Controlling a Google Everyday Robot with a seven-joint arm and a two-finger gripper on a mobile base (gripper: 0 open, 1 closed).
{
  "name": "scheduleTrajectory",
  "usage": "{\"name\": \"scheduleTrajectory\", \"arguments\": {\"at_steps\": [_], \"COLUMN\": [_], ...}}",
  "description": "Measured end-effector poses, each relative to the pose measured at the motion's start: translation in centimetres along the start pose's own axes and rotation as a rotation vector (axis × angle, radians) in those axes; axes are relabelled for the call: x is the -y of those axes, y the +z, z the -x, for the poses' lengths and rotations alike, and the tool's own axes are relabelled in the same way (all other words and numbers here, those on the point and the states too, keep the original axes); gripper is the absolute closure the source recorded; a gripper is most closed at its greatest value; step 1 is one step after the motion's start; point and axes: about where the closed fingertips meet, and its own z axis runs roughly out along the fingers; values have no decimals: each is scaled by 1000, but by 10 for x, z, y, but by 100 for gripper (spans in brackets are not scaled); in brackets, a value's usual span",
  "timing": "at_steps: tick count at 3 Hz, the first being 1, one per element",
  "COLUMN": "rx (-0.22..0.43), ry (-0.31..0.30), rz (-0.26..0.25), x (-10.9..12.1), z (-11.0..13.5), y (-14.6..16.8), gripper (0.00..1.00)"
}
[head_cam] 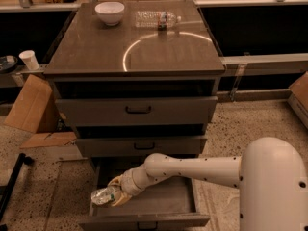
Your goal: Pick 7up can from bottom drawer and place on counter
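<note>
The 7up can (pixel 103 195), silvery and wrinkly, is held in my gripper (pixel 114 195) over the left wall of the open bottom drawer (pixel 163 201). The gripper's yellowish fingers (pixel 119 199) are closed around the can's right end. My white arm (pixel 192 167) reaches into the drawer from the lower right. The counter (pixel 134 47) is the glossy brownish slab on top of the grey cabinet, well above the gripper.
A white bowl (pixel 109 12) and a clear plastic bottle (pixel 156 19) lie at the back of the counter. Two shut grey drawers (pixel 137 110) sit above the open one. Cardboard (pixel 31 105) and a paper cup (pixel 30 59) are at the left.
</note>
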Motion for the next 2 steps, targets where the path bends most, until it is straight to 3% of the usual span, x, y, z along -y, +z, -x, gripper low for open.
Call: {"name": "scheduleTrajectory", "arguments": {"at_steps": [2], "rx": [33], "ry": [-9], "rz": [11], "x": [-3], "z": [19], "y": [-7], "gripper": [100]}}
